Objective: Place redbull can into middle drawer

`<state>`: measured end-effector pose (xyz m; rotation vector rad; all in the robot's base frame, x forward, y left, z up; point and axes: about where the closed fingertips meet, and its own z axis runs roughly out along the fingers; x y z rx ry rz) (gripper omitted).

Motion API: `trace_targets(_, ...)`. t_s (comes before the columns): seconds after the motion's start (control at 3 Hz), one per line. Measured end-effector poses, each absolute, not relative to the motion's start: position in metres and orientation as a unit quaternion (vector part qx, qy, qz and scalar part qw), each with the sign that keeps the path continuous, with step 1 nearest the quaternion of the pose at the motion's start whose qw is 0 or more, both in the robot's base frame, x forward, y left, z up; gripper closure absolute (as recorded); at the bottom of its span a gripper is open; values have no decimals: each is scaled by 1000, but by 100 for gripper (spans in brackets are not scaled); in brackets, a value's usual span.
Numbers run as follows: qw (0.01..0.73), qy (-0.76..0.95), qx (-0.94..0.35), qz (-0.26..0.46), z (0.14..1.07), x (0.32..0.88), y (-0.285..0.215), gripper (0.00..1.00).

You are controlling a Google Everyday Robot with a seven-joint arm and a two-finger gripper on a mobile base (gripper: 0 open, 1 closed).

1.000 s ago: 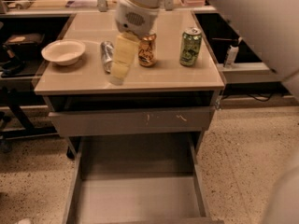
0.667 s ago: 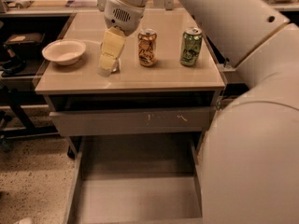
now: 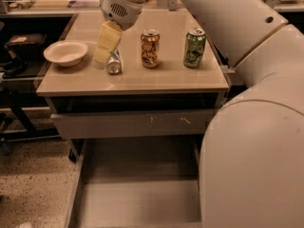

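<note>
nearest, filling the bottom of the frame, the middle drawer (image 3: 137, 196) stands pulled out, its flat floor bare. just above it is the closed drawer front marked with white scratches (image 3: 118, 123), then the front edge of the table (image 3: 142, 80).

the redbull can (image 3: 114, 63) is on the tabletop, left of centre in the upper part of the frame. it appears to lie on its side with its round end facing the camera, so its long axis runs from near to far and not upright like its neighbours. the gripper (image 3: 105, 58) hovers well above it, reaching in from the upper right, its pale yellow tip at the can's left flank, overlapping it in this view. it does not have the can in its hold.

to the can's right stand the orange-gold can (image 3: 150, 48), near, and the green can (image 3: 194, 47), further right. a white bowl (image 3: 66, 52) sits to the left.

judging from this, any closing must go across the can's narrow width, left to right in the frame. the carry then runs straight down-frame, over the scratched front to the drawer.
</note>
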<state>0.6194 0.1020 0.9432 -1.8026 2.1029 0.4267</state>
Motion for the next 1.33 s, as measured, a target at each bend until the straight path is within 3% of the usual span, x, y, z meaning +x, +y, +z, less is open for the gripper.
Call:
trace_targets(0.67,185,772,-589,151,945,678,119,0)
trace_targets(1.33,188,780,-580,144,935,692,130,0)
